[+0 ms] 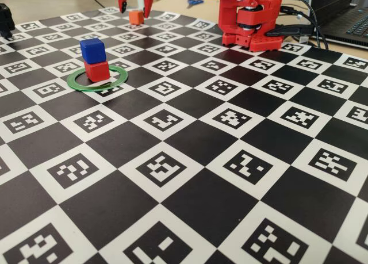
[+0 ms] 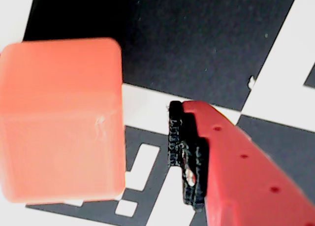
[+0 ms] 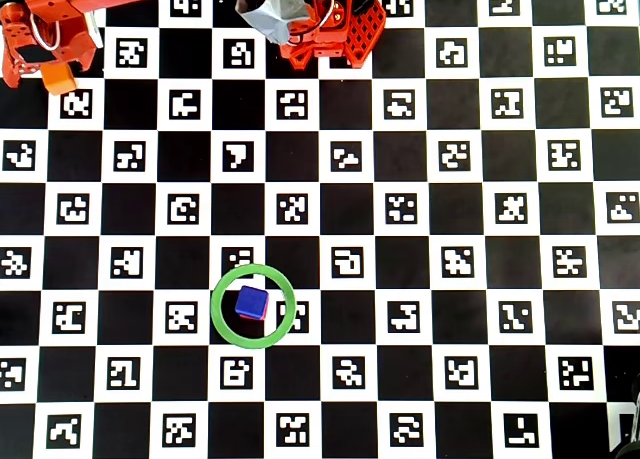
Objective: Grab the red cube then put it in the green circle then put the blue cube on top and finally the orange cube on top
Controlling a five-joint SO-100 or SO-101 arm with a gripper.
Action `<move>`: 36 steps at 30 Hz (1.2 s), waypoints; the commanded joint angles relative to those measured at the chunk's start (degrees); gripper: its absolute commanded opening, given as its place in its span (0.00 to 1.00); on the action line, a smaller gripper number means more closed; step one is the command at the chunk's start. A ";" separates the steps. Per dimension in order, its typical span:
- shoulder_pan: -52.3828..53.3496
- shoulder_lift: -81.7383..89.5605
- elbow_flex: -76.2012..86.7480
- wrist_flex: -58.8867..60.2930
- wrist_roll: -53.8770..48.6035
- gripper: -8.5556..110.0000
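While you look through the fixed view, you find the blue cube [image 1: 92, 49] sitting squarely on the red cube [image 1: 96, 70], and that small stack stands inside the green circle [image 1: 97, 79] on the checkered marker board [image 1: 190, 183]; far behind it, near the top edge, the orange cube [image 1: 135, 17] rests on the board between the two red fingers of the gripper [image 1: 135, 10], which straddle it with a gap on each side — the jaws stand wide and grip nothing. To the right of that you see the red arm base [image 1: 251, 19] at the board's far edge. Turning to the wrist view, you get the orange cube [image 2: 61, 120] large and blurred on the left, lying on the board, while one red finger [image 2: 241, 172] with its black ribbed pad comes in from the lower right, clearly apart from the cube's side with board showing between them. From the overhead view, you see the blue cube [image 3: 251, 303] centred in the green circle [image 3: 253, 272] with only a sliver of red at its lower edge, and well away in the top left corner the orange cube [image 3: 60, 76] sits just below the gripper [image 3: 50, 64] — the arm base [image 3: 330, 29] stands at top centre
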 commanded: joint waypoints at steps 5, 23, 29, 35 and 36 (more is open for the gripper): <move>0.62 1.23 -4.66 -1.32 0.18 0.43; 0.26 1.32 -4.13 -1.05 -0.35 0.28; 0.26 1.49 -3.96 -0.97 -0.53 0.24; 0.26 1.85 -3.69 -1.14 -0.70 0.20; 0.26 2.02 -3.69 -1.14 -0.70 0.19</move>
